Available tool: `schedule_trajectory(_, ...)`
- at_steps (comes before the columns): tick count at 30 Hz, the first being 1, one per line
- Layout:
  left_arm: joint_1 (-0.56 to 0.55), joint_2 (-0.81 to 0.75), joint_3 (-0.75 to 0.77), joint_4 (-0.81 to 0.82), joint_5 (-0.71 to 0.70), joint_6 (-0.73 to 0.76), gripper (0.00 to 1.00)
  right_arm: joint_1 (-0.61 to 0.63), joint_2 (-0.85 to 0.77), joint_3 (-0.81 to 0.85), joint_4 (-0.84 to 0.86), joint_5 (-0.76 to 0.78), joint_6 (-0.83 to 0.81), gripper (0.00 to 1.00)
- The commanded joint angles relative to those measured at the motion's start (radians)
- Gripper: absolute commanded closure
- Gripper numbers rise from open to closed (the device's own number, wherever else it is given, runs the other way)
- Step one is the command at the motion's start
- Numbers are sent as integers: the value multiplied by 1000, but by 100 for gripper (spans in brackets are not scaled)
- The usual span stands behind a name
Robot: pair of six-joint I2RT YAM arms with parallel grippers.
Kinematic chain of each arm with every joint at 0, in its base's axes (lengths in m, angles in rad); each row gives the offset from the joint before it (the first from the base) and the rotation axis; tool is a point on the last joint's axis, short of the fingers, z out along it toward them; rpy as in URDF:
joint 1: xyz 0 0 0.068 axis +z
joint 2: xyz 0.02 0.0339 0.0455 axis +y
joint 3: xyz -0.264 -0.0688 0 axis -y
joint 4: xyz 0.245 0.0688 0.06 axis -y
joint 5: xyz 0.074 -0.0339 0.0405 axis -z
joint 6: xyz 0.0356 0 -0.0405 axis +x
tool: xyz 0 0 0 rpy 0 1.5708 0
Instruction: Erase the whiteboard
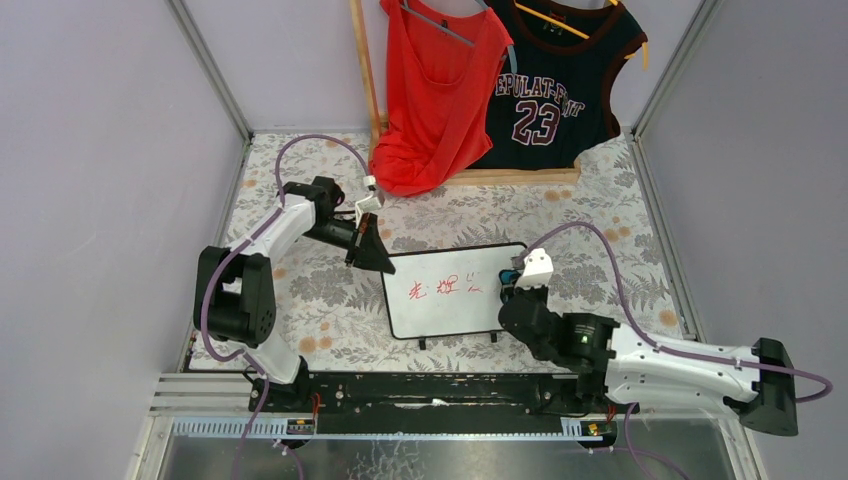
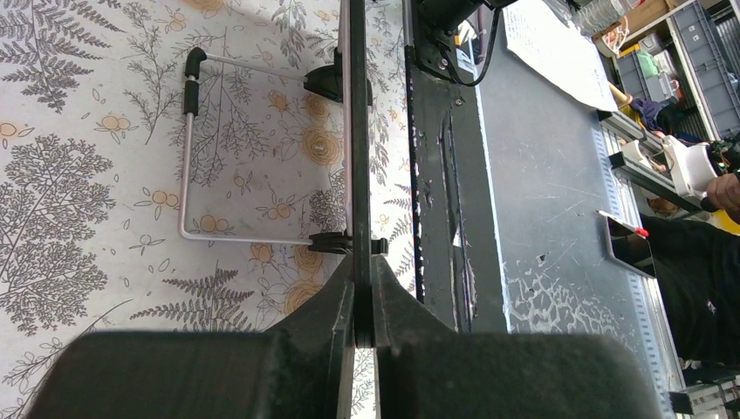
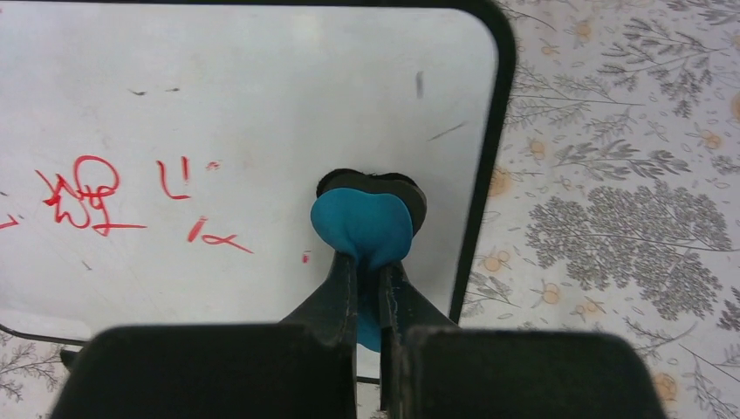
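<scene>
We have the whiteboard (image 1: 450,318) in the middle of the flower-patterned tablecloth (image 1: 300,290), between the two arms. It seems to be propped on a wire stand (image 2: 186,157) behind it, so its face tilts up toward the overhead camera. The left gripper (image 1: 366,250) is clenched on the board's upper left corner, its jaws pinching the black frame, and we judge that it is steadying the board. The right gripper (image 3: 368,278) is closed tight on a blue eraser (image 3: 362,223), whose dark pad sits against the white face just inside the right edge of the frame. The red characters (image 3: 87,188) run across the middle of the board, to the left of the eraser, and the rightmost one is already partly wiped away. A few small dark flecks also dot the surface near the eraser. We reckon the tool and the hold are ready, and the wiping is under way: the pad still has to travel leftward over every remaining red stroke.
</scene>
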Motion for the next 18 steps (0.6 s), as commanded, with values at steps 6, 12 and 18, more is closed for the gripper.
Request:
schedule_trajectory(6,-24,21,-7,-3,-67,42,100,2,-33,-16,-80,62,47,100)
schedule_trajectory(12,-24,18,-5,-3,-68,39,100,26,33,-15,-44,8,85,100)
schedule_trajectory(18,-24,20,-10,-3,-69,40,100,108,47,-14,-44,23,155,100)
